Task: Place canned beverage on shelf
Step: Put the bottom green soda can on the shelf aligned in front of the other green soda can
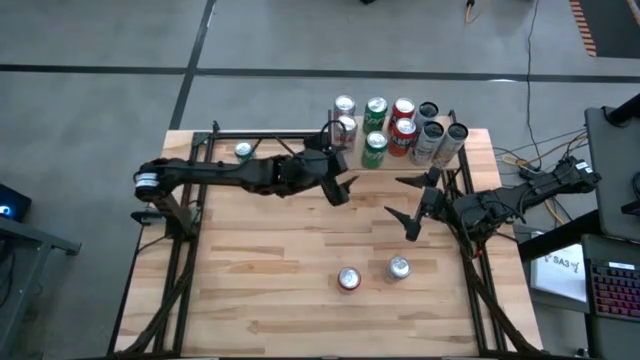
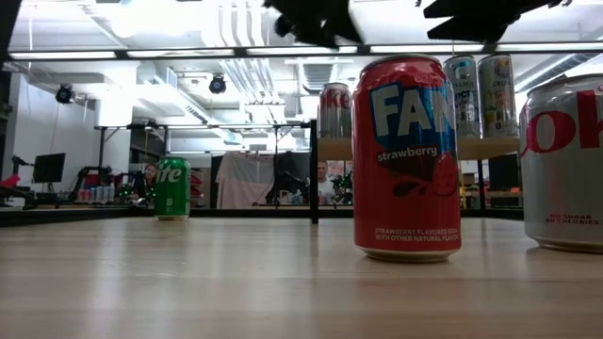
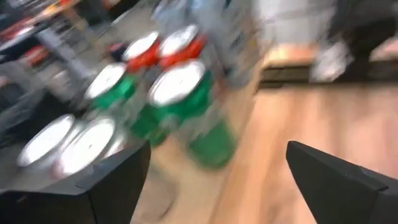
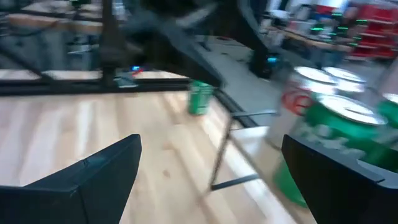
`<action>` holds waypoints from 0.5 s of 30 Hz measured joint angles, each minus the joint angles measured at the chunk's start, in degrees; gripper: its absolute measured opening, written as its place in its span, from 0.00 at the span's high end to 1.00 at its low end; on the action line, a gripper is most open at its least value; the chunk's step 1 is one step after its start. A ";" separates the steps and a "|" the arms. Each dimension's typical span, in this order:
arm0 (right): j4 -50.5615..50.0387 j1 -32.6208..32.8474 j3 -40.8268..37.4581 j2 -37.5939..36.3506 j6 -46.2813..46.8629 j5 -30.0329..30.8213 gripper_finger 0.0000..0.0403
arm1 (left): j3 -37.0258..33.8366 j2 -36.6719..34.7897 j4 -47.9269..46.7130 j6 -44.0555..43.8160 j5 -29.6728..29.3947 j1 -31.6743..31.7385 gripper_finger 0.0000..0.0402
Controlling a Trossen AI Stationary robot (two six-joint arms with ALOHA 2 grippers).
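Your lone green can point(image 1: 243, 152) sits far left on the table point(image 1: 280, 270). Your left gripper point(image 1: 343, 186) hovers jaws wide, empty, just in front of the shelf point(image 1: 475, 140), which carries the can cluster point(image 1: 395, 125). Two cans stand near the table's front: red one point(image 1: 348, 279), silver one point(image 1: 398, 267). Right gripper point(image 1: 417, 205) also wide, empty, over mid-right table.

Surroundings of my work station

My butcher-block tabletop point(image 1: 290, 250) stands on a grey floor point(image 1: 100, 60). Loose cables point(image 1: 520, 155) run off its right edge toward a keyboard point(image 1: 610, 290). Behind the table, ceiling light strips point(image 2: 141, 55) hang above a dark monitor point(image 2: 49, 168).
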 joint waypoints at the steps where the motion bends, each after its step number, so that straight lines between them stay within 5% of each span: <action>1: -0.03 0.00 0.00 0.01 -0.45 -1.70 0.06 | -0.53 -0.09 -1.13 0.32 -2.52 -0.51 0.12; 7: 0.23 -0.84 0.00 3.93 -0.94 3.01 0.22 | -5.68 -2.80 -1.72 4.55 -4.44 -2.70 0.37; 15: 0.76 -4.41 7.14 13.08 -2.78 5.64 0.70 | -18.56 -13.36 8.43 11.48 1.35 -0.09 0.94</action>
